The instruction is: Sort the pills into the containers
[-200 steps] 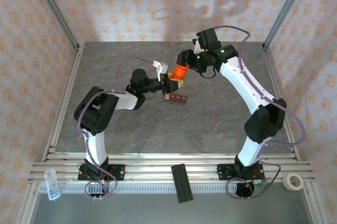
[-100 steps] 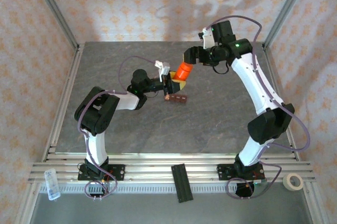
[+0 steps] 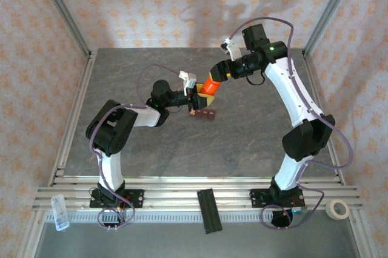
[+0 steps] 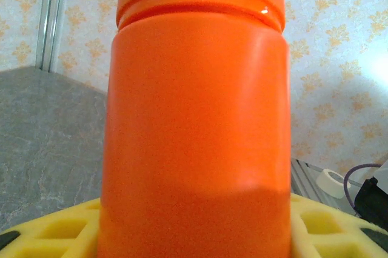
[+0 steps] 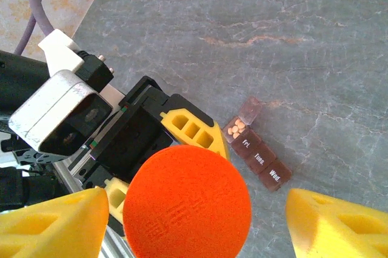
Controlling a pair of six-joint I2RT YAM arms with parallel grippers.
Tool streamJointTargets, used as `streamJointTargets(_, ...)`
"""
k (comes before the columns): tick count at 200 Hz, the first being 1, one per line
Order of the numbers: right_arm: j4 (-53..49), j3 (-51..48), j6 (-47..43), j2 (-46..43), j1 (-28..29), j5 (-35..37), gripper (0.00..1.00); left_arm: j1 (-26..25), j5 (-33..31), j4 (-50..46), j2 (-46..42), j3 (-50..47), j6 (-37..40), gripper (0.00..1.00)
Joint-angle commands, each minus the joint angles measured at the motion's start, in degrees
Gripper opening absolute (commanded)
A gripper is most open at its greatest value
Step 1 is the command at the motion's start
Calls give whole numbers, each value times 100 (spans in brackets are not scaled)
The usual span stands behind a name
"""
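An orange pill bottle (image 3: 210,86) is held above the table, with my left gripper (image 3: 202,92) shut on its body. The left wrist view has the bottle (image 4: 194,119) close up between that gripper's yellow fingers (image 4: 54,231). My right gripper (image 5: 197,203) is open, a yellow finger (image 5: 54,221) standing clear on each side of the orange cap (image 5: 188,200). Just below the bottle lie the dark red-brown containers (image 3: 203,113). One end compartment has its lid up and small pale orange pills (image 5: 236,129) inside. The other compartments of the containers (image 5: 260,158) are closed.
On the front rail lie a black strip (image 3: 209,211), a tape roll (image 3: 337,209) at the right and a small clear box (image 3: 60,211) at the left. Metal frame posts stand at the table's back corners.
My right gripper let go of the cap, drew back to the right, then came back over it with its jaws apart. The left gripper kept hold of the bottle, almost unmoved.
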Motion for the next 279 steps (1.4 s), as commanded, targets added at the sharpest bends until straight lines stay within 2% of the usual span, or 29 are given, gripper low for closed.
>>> streamJointTargets(1, -174, 235, -137, 111, -32, -211, 75, -10, 140, 349, -103, -30, 73, 0)
streamJointTargets(47, -201, 227, -115, 197, -29, -339, 65, -10, 155, 349, -103, -36, 54, 0)
streamJointTargets(84, -201, 171, -29, 218, -34, -431, 44, -10, 151, 350, -97, -35, 41, 0)
streamJointTargets(116, 235, -236, 621, 81, -17, -409, 38, -10, 124, 352, -99, -34, 29, 0)
streamJointTargets(146, 790, -705, 1783, -172, 209, 94, 36, -10, 100, 345, -98, -9, 27, 0)
streamJointTargets(173, 941, -954, 3080, -326, 621, 1528, 35, -8, 80, 336, -96, 32, 19, 0)
streamJointTargets(194, 1426, -1443, 3700, -511, 860, 2037, 35, -10, 53, 336, 78, 45, 10, 0)
streamJointTargets(221, 1842, -1834, 4067, -659, 938, 2247, 35, -5, 21, 330, 103, 52, 1, 0)
streamJointTargets(247, 1826, -1741, 4072, -654, 938, 2223, 36, -10, 34, 323, 109, 69, 5, 0)
streamJointTargets(266, 1667, -1461, 3937, -574, 906, 2138, 40, -10, 34, 314, 115, 79, 2, 0)
streamJointTargets(279, 1538, -1219, 3817, -513, 824, 2038, 47, -10, 41, 309, 107, 74, 1, 0)
